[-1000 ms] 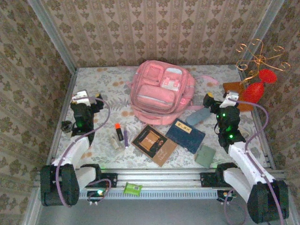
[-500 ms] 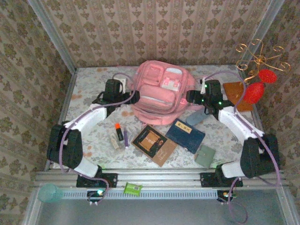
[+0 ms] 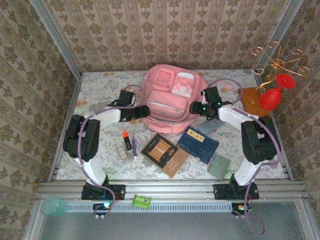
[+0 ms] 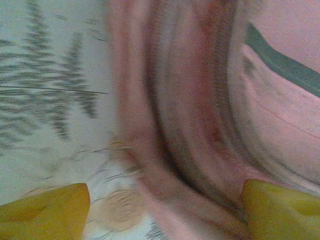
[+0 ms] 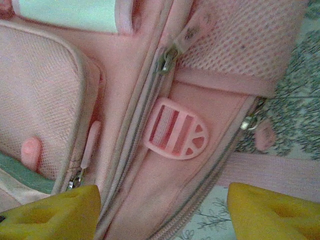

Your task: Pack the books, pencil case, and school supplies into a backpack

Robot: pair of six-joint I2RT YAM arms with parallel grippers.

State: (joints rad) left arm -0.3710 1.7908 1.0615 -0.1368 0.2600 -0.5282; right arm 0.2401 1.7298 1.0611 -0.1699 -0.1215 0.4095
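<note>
Yellow pads point(image 4: 45, 210) of the left pincer point(image 4: 160, 210) stand wide apart, released and gripping nothing. The curved side seam of the backpack point(image 4: 200, 125) runs up between them, close in front and blurred. The right pincer point(image 5: 160, 210) is likewise released, its pads point(image 5: 50, 210) spread and empty. Directly ahead of it lies a plastic buckle point(image 5: 176, 129), with a zip pull point(image 5: 167, 60) just beyond and a strap point(image 5: 270, 175) off to its right.

From above, the left pincer point(image 3: 144, 111) and right pincer point(image 3: 195, 109) flank the backpack point(image 3: 170, 100), one at each side wall, both pointing inward.

Handling, as a judgement:
- The backpack is soft fabric, probably light and limp. Expect it to sag and fold rather than lift as one body.
- Take hold at a stitched seam, the strap or a zip pull.
- Mesh and smooth panels are likely to stretch or slip.
- A hold on both sides at once should keep the opening spread.

Behind both pincers, toward the arm bases, the dark book point(image 3: 164, 154), navy book point(image 3: 197, 144), marker point(image 3: 127, 140), purple pen point(image 3: 134, 147) and beige block point(image 3: 122, 151) lie loose on the table point(image 3: 100, 90), not yet packed.
</note>
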